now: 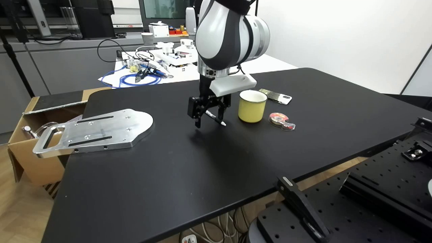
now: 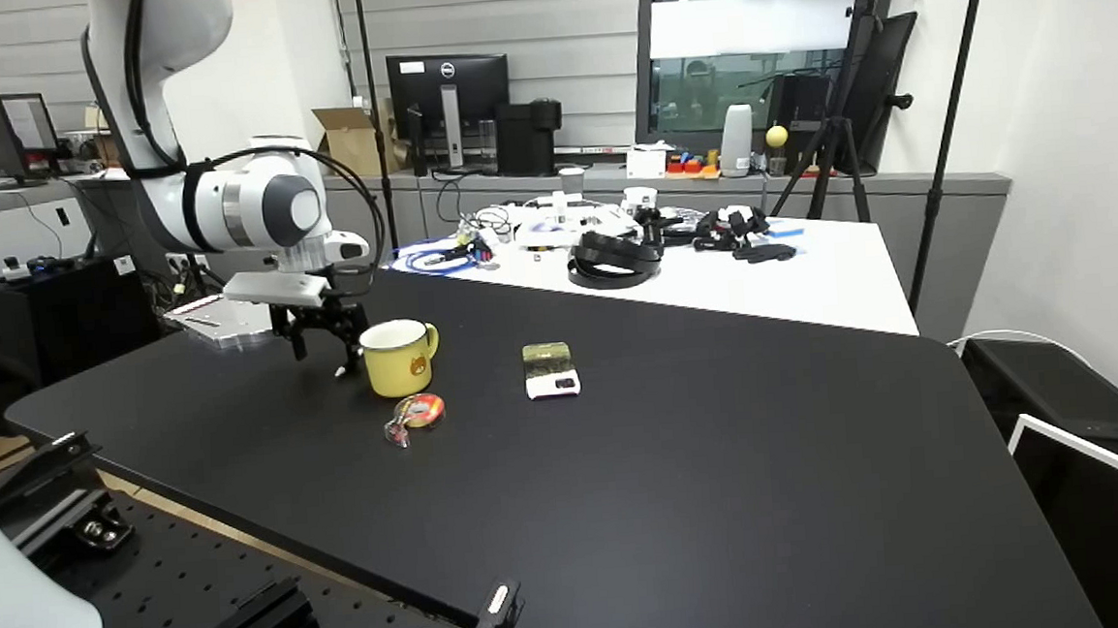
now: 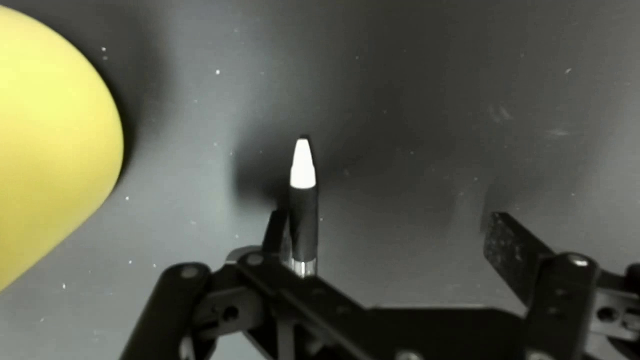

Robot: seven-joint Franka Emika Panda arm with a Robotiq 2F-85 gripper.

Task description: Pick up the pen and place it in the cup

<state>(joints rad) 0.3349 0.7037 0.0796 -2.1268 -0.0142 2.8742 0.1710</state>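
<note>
Wrist view — pen (image 3: 304, 220) between parted fingers (image 3: 516, 254) — contact unclear.

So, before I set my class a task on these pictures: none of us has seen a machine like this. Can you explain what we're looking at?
The machine is a robot arm; its gripper works like a hand. Two pictures come from cameras outside the robot; the close-up comes from one on its wrist, looking down past the gripper. On the black table are a pen, a yellow cup, a metal plate, and what look like tape and a phone. Nothing is held: the gripper is open, with the pen between its fingers, close beside one of them; whether they touch, I can't tell. The job is to put that pen in the cup.
</note>
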